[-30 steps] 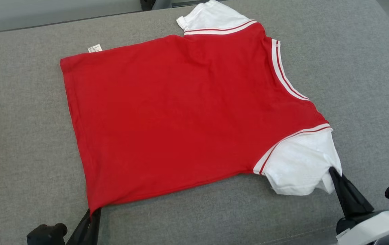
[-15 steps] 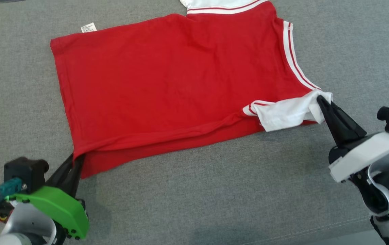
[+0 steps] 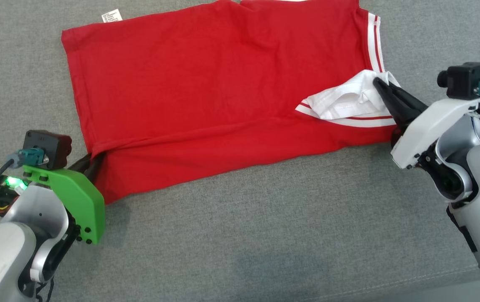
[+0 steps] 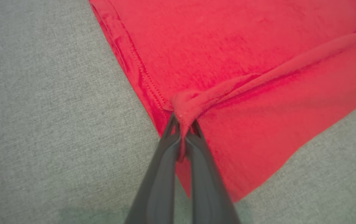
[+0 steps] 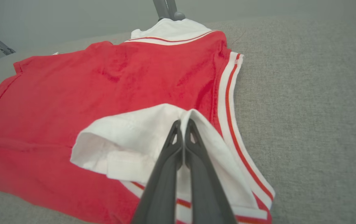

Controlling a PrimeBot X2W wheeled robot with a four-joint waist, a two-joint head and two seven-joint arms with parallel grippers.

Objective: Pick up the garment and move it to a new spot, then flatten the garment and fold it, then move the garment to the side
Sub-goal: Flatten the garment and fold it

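Observation:
The garment (image 3: 206, 84) is a red T-shirt with white sleeves and red-and-white striped trim, spread on a grey padded surface. Its near long edge is lifted and folding over the body. My left gripper (image 3: 94, 158) is shut on the red hem corner (image 4: 182, 109) at the lower left. My right gripper (image 3: 377, 81) is shut on the white near sleeve (image 5: 140, 140), held over the red body beside the striped neckline (image 5: 229, 90). The far white sleeve (image 5: 168, 31) lies at the back edge.
A grey fabric surface (image 3: 265, 235) runs around the shirt, with open room to the front and right. A white care label (image 3: 112, 16) sticks out at the shirt's far left corner. A dark stand (image 5: 165, 7) rises behind the surface.
Both grippers have carried the near edge away from me over the shirt: the white sleeve now lies on the red body and the hem corner is raised. The head camera has tilted down.

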